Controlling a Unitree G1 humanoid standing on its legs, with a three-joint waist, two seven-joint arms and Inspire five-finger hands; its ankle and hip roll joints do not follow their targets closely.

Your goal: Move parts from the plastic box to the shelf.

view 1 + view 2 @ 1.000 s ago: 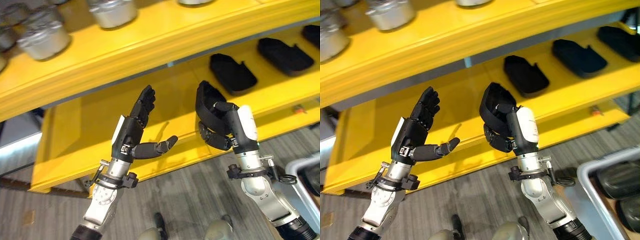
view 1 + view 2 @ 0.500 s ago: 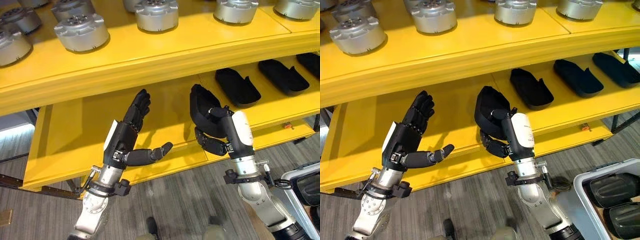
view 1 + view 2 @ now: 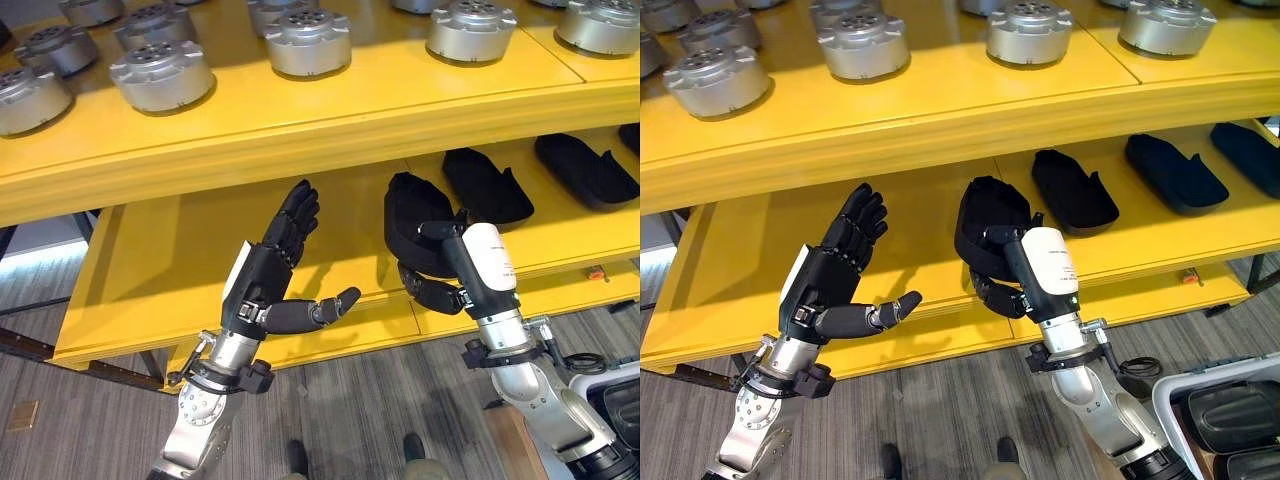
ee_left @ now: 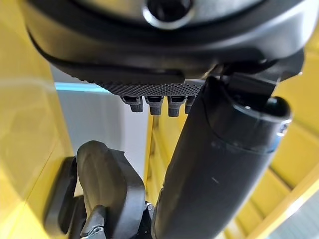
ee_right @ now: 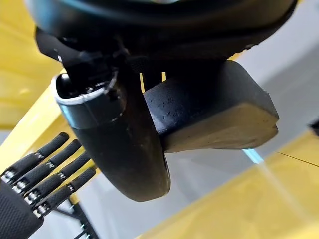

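- My right hand (image 3: 1025,270) is raised in front of the lower board of the yellow two-level shelf (image 3: 940,110), palm toward my left hand, forearm rising from the lower right.
- Its fingers and thumb are curled round a black, curved, shell-shaped foam part (image 3: 985,222), gripping it by its lower edge.
- The part is held in the air above the lower board's front edge, standing nearly upright: its long axis runs up and down, leaning slightly back toward the shelf, its hollow side facing my palm.
- My left hand (image 3: 835,280) is lifted beside it, well apart, holding nothing; its fingers are straight and close together, pointing up and to the right, thumb stuck out sideways toward the right hand.
- Similar flat black parts (image 3: 1074,190) lie on the lower board to the right, long axes running front to back.
- Round silver metal housings (image 3: 864,44) stand in rows on the upper board.
- A grey plastic box (image 3: 1230,420) with dark parts inside shows at the lower right.
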